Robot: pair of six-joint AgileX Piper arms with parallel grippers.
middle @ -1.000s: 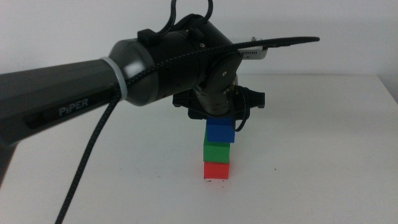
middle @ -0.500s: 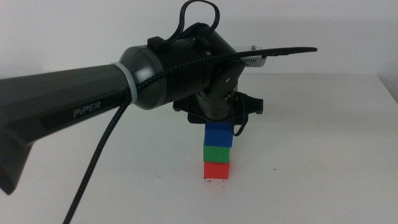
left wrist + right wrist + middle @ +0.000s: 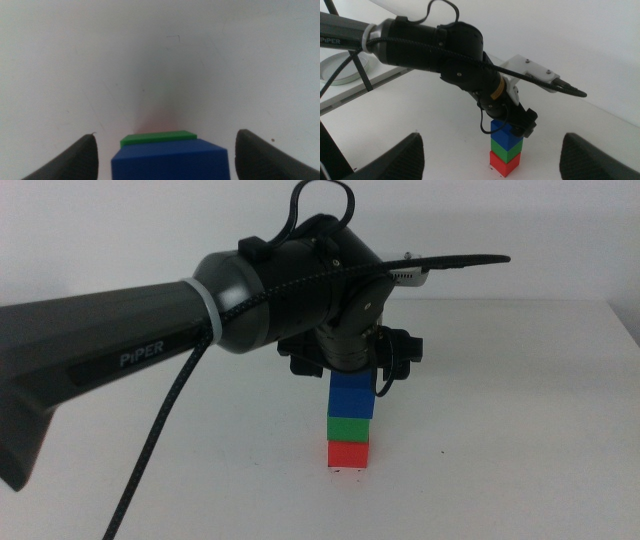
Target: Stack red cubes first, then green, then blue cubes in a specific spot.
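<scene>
A three-cube tower stands on the white table at the specific spot (image 3: 345, 471), where tiny dark specks show at its foot. The red cube (image 3: 348, 453) is at the bottom, the green cube (image 3: 350, 427) in the middle and the blue cube (image 3: 352, 395) on top. My left gripper (image 3: 352, 376) hangs straight over the tower. In the left wrist view its jaws flank the blue cube (image 3: 170, 161) with a gap on each side, so the left gripper (image 3: 166, 134) is open. The right gripper (image 3: 492, 137) waits off to the side, open and holding nothing.
The left arm's thick dark body and cable (image 3: 150, 430) reach in from the left above the table. A white wrist-camera bracket (image 3: 532, 70) sticks out behind the gripper. White tabletop (image 3: 520, 430) surrounds the tower.
The blue cube has come down a little and settled squarely on the green one. The left jaws have spread away from its sides. The right arm has not moved.
</scene>
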